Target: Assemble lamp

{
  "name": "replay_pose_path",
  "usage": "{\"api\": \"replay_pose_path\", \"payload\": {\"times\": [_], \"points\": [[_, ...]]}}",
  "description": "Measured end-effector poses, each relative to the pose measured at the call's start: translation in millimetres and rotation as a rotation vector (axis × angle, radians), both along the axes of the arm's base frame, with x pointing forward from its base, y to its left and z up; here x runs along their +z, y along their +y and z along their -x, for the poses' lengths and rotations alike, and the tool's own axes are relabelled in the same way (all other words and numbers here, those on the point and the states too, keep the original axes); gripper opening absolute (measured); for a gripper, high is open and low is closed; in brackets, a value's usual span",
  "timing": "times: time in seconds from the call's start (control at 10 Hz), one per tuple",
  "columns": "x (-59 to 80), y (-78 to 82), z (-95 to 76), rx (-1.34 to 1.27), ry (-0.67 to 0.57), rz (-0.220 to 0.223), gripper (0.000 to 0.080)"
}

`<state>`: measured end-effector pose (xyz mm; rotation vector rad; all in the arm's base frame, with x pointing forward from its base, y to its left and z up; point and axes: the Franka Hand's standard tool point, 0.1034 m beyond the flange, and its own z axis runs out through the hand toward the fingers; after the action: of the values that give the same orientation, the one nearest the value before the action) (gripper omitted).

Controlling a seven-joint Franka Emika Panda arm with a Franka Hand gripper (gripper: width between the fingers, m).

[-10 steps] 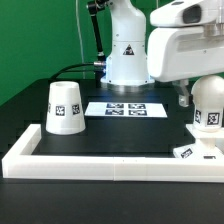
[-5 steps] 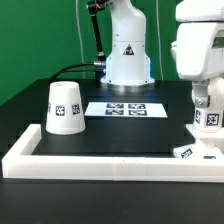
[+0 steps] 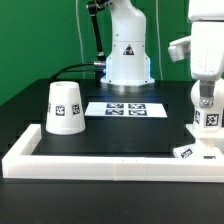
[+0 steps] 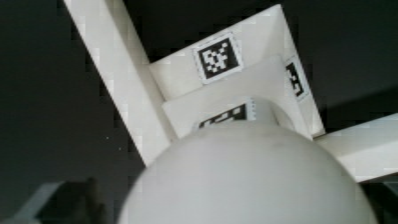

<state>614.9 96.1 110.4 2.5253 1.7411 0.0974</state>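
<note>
The round white bulb [image 3: 210,117] stands at the exterior view's right with a tag on its front. My gripper [image 3: 205,98] is open around its top, and the bulb rests on the flat angular base [image 3: 193,152], which lies by the frame's right corner. In the wrist view the bulb [image 4: 231,175] fills the foreground and the tagged base [image 4: 231,62] lies beyond it. One dark finger [image 4: 50,203] shows on each side of the bulb. The tapered shade [image 3: 62,107] stands mouth down at the exterior view's left, far from the gripper.
A raised white frame [image 3: 100,162] borders the black table along the front and left. The marker board [image 3: 128,108] lies flat in the middle at the back. The robot's white pedestal [image 3: 127,55] stands behind it. A green wall is at the back.
The arm's white body has turned almost on the spot, and the bulb has stayed at the same height. Shade and base have not moved.
</note>
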Motion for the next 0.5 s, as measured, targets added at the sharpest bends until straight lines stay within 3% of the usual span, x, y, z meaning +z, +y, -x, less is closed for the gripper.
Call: {"api": "replay_pose_path", "payload": {"times": [0.1,0.5], "points": [[0.0,-0.1,0.0,0.0,0.0,0.0,0.0577],[0.0,-0.8,0.0,-0.119,-0.003,-0.012,0.0577]]}}
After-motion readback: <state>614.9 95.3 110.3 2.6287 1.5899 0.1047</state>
